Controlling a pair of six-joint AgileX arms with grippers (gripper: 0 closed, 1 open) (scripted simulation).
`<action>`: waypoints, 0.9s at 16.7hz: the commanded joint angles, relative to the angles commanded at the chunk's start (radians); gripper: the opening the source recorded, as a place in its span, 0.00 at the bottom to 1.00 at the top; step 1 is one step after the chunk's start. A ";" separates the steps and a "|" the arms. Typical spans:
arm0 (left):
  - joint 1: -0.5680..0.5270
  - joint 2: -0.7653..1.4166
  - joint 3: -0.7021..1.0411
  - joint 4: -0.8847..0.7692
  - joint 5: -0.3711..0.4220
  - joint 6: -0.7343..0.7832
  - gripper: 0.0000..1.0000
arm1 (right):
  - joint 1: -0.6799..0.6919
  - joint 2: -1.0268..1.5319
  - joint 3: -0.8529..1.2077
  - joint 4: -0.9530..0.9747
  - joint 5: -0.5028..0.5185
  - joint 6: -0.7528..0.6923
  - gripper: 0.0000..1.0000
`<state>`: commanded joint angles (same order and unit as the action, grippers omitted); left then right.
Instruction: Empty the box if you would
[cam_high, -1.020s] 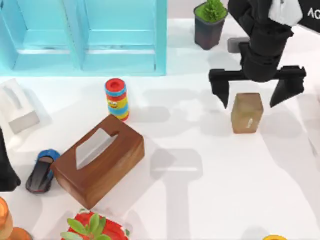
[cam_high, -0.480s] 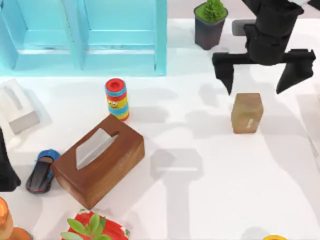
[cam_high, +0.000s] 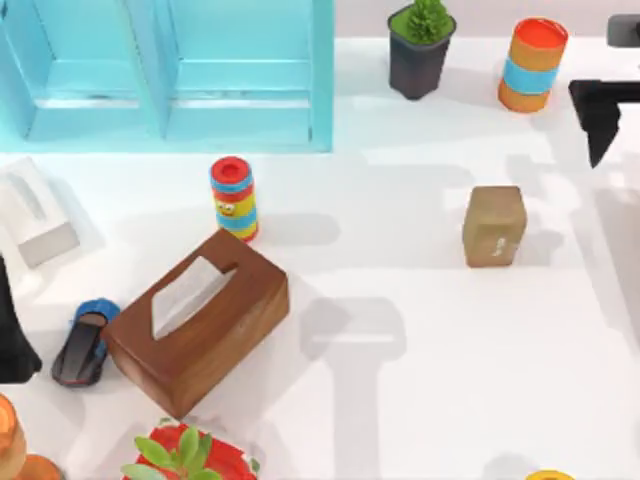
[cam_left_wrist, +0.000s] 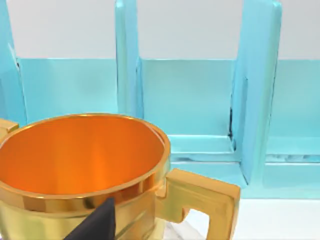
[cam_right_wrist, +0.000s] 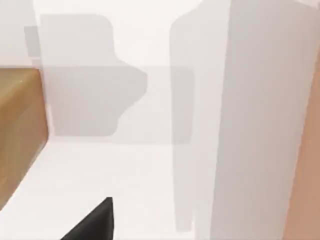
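A light, soft tissue (cam_high: 185, 296) pokes from the rigid wooden box (cam_high: 197, 320), best pinched at its raised fold; right gripper's (cam_high: 603, 112) jaws state unclear.

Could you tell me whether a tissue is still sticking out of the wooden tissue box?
Yes. The wooden tissue box on the table's left shows a white tissue at its top slot.

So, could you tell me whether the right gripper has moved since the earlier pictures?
Yes. The right gripper has pulled away from the small tan box, toward the table's right edge and far side.
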<state>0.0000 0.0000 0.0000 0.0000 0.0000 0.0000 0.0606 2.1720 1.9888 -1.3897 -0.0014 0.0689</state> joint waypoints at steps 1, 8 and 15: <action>0.000 0.000 0.000 0.000 0.000 0.000 1.00 | -0.074 -0.020 -0.017 -0.003 -0.001 -0.066 1.00; 0.000 0.000 0.000 0.000 0.000 0.000 1.00 | -0.478 -0.143 -0.123 -0.020 -0.003 -0.444 1.00; 0.000 0.000 0.000 0.000 0.000 0.000 1.00 | -0.501 -0.152 -0.132 -0.017 -0.002 -0.469 1.00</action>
<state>0.0000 0.0000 0.0000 0.0000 0.0000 0.0000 -0.4405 2.0202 1.8569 -1.4067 -0.0039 -0.4004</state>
